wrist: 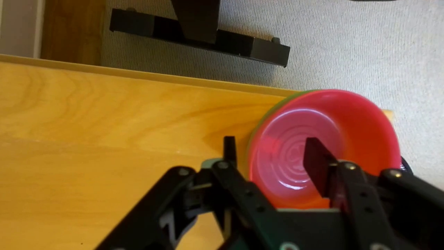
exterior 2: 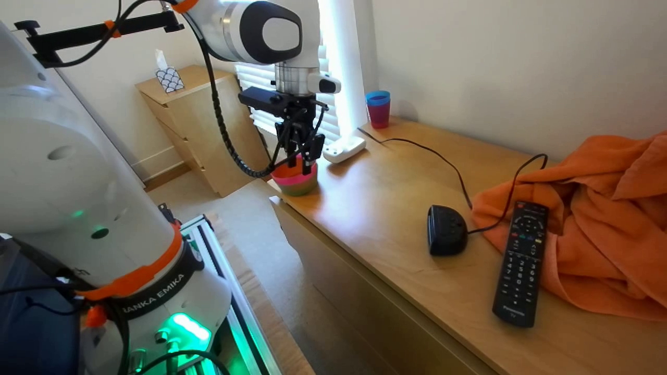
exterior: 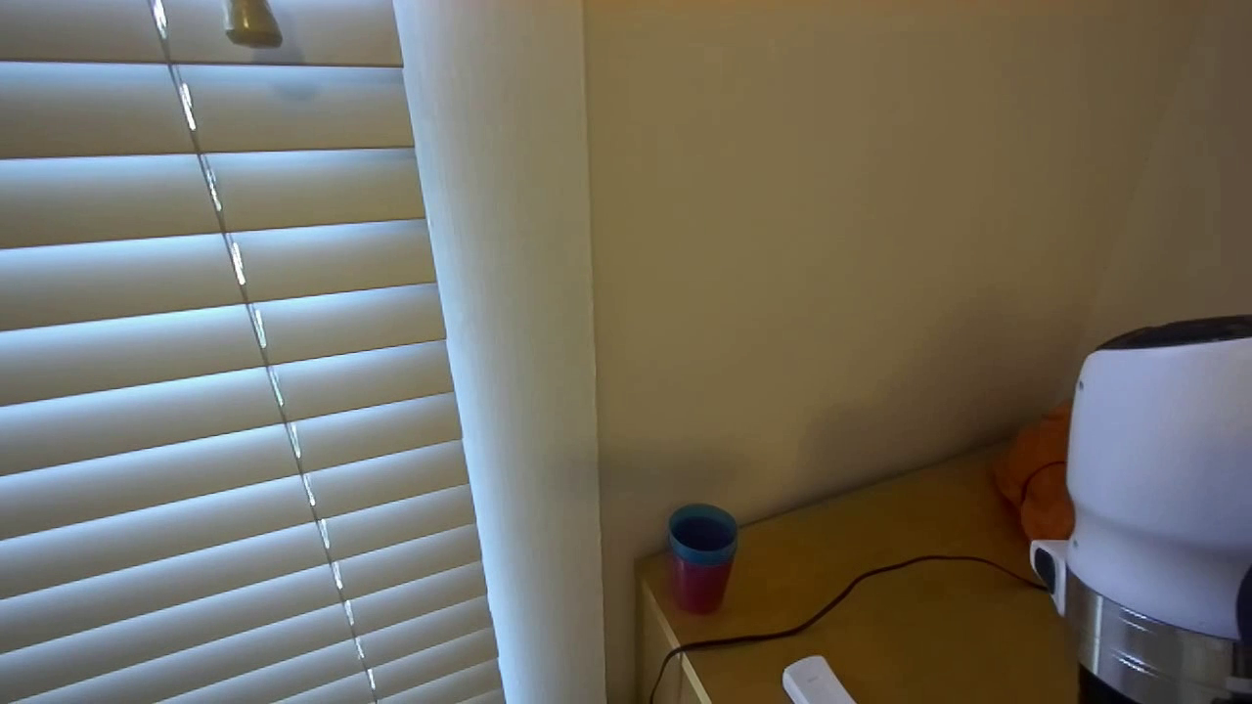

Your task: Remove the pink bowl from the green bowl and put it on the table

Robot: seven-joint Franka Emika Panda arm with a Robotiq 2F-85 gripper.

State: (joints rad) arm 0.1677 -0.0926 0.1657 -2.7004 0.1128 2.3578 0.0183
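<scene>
Backlit slatted blinds (exterior: 196, 386) hang near a plain, softly shadowed wall (exterior: 831, 225)

Green bowl (exterior 2: 299, 189), cup stack (exterior 2: 379, 111), cloth (exterior 2: 604, 234) on table (exterior 2: 396, 182)

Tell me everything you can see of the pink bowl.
The pink bowl is round and looks like plastic, with a glossy interior, faint concentric rings on its base and an orange cast on its inner wall. It sits open side up, nested in the green bowl, near a corner of the wooden table; no contents show. In the wrist view, the open pincer has one finger across its interior and the other outside its rim; contact is unclear.
</scene>
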